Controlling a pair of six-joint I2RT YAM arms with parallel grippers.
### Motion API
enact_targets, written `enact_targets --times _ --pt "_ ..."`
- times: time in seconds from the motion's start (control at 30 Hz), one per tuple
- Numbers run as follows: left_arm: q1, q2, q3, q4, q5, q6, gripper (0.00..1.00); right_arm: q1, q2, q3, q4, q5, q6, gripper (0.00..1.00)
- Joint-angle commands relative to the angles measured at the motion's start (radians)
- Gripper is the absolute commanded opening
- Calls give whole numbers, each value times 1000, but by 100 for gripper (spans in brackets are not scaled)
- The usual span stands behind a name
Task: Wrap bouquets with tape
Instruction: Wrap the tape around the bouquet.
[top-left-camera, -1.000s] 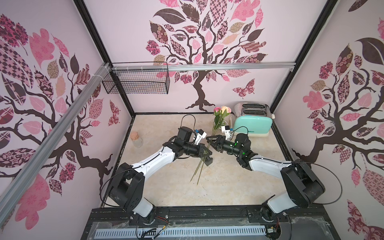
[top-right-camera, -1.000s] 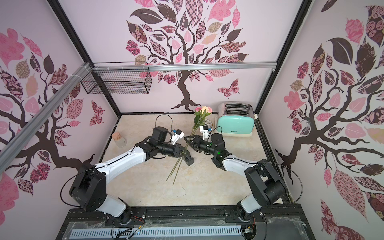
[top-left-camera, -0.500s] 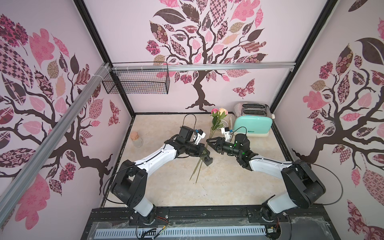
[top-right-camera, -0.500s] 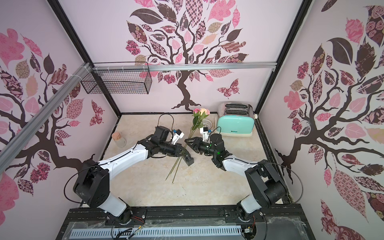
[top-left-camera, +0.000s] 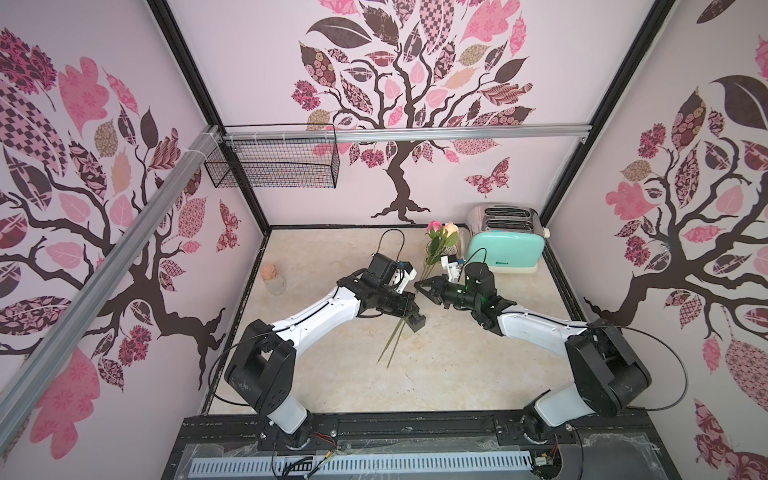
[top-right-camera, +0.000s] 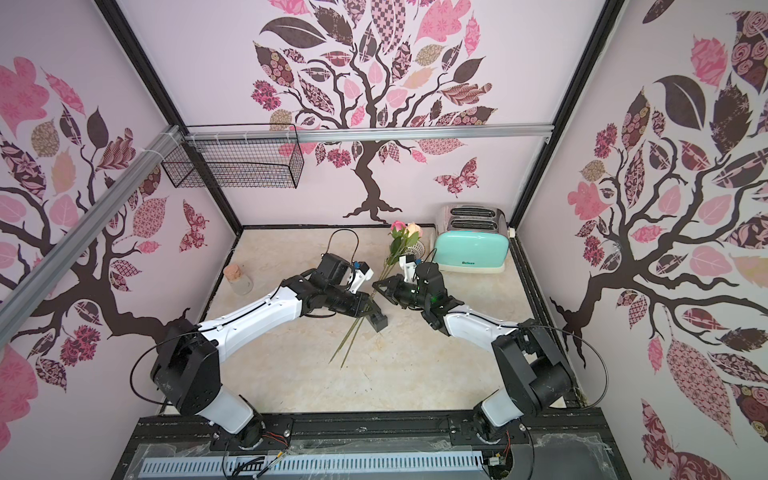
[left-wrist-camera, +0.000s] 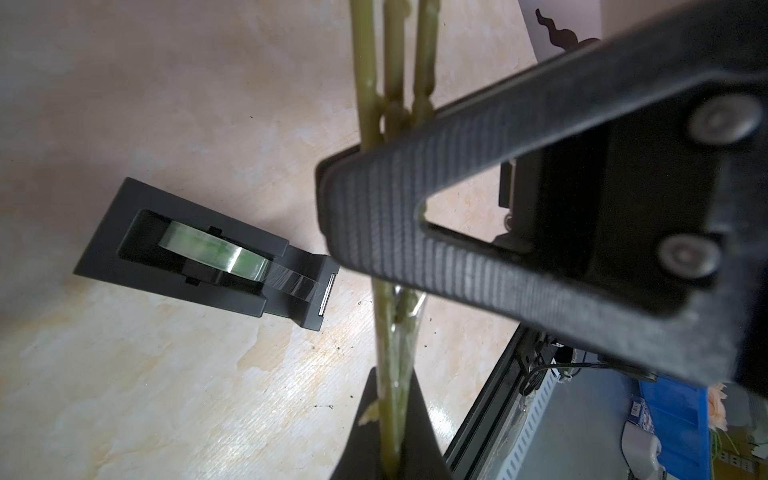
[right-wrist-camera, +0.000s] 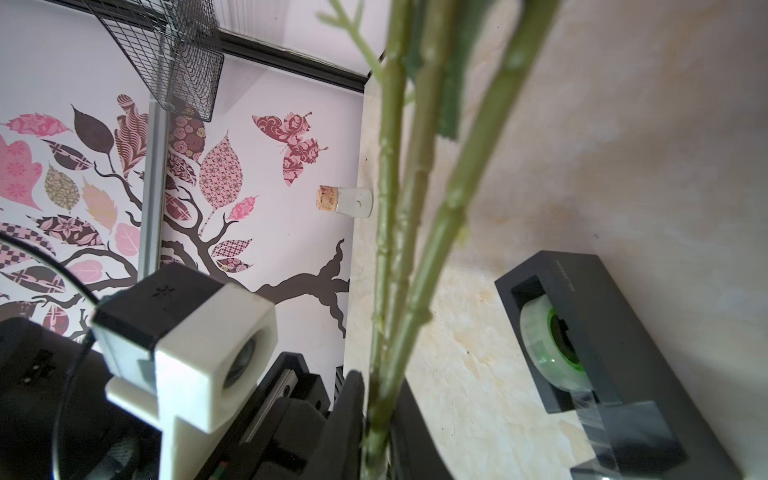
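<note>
The bouquets are pink and peach roses on long green stems, held slanting above the table, with the stem ends near the surface. My left gripper is shut on the stems low down. My right gripper is shut on the same stems a little higher, right beside the left one. The tape sits in its black dispenser on the table just below both grippers. A strip of tape runs to the dispenser's cutter.
A mint toaster stands at the back right, with a white mesh bowl beside it behind the blooms. A corked glass jar stands at the left wall. A black wire basket hangs from the rail above.
My right gripper's jaws have closed on the stems just above the left gripper. The left gripper has stayed shut on the stems, and the blooms have dipped slightly.
</note>
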Motion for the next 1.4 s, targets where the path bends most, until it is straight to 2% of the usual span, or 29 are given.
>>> enact_targets --times 0.0,0.03,0.1,0.17,0.2,0.3,0.43,0.53,0.73,0.8,0.87,0.9,1.0,1.03,1.1,1.2,1.3,1.37 --pt "-5 11 38 -16 -39 26 0 -1 3 44 -42 12 -29 7" --pt "-6 10 39 -15 -35 23 0 -1 3 41 -35 11 -29 1" --pt "-6 9 44 -14 -18 16 2 -1 3 33 -16 12 -25 0" --pt "-1 -2 40 -2 10 0 28 -1 5 22 19 9 -19 0" --pt "6 -12 33 9 35 -14 36 -1 5 17 34 9 -17 0" --pt "66 -55 -24 91 163 -85 43 -2 7 7 90 -6 -22 0" --pt "157 -98 -140 252 353 -207 47 -2 20 -11 202 -44 -12 0" --pt "166 -97 -184 318 444 -262 48 -2 34 -17 286 -67 13 0" --pt "168 -80 -245 453 529 -357 46 -2 58 -29 438 -102 57 0" --pt "171 -80 -252 483 534 -380 37 -2 67 -27 465 -116 69 0" --pt "171 -76 -246 479 526 -376 17 -2 66 -29 463 -109 66 0" --pt "171 -72 -238 459 514 -361 2 -2 62 -29 450 -105 57 0" --pt "170 -73 -194 347 439 -276 0 -2 44 -24 388 -87 24 4" --pt "165 -77 -172 290 396 -224 0 -2 37 -20 361 -80 14 8" --pt "144 -83 -120 168 300 -131 0 -2 26 -5 296 -70 -6 24" --pt "91 -75 -54 29 151 -24 0 -2 16 12 226 -57 -29 35" --pt "36 -60 -7 -61 -9 37 0 -2 5 24 165 -41 -50 36" --pt "13 -57 2 -80 -66 51 0 -2 2 33 124 -35 -64 36"
